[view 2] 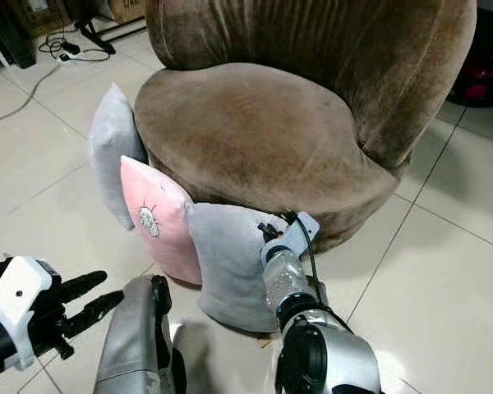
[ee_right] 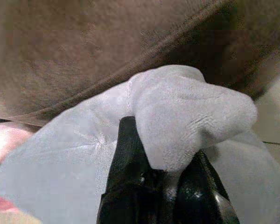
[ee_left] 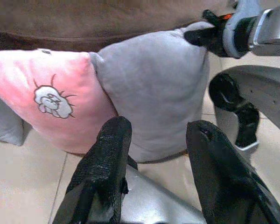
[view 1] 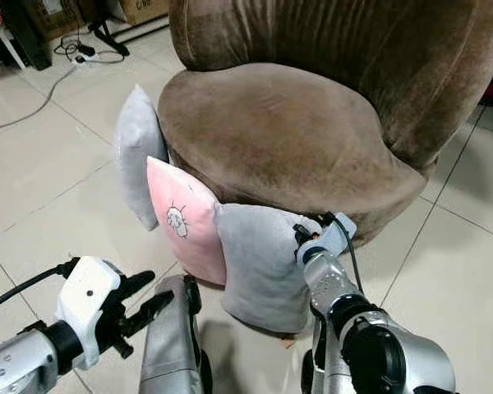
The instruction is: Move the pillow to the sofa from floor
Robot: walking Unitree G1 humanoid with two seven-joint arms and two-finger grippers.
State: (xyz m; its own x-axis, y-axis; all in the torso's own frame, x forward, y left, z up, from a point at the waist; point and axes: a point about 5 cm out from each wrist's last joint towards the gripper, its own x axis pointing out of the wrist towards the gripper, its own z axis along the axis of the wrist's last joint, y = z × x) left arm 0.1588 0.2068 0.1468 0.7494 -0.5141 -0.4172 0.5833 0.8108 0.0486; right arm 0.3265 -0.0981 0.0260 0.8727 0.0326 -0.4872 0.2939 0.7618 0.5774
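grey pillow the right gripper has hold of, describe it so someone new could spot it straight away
Find the brown sofa; three pillows lean against its front on the tiled floor. The grey pillow is the one nearest its right end, touching the pink pillow. Unlike the other grey pillow, its top corner is pinched by the right gripper.

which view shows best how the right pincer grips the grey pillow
Right wrist view: the right pincer pinches the grey pillow by its corner, close up. Eye views show the whole pillow leaning on the sofa; left wrist view shows the grip sideways.
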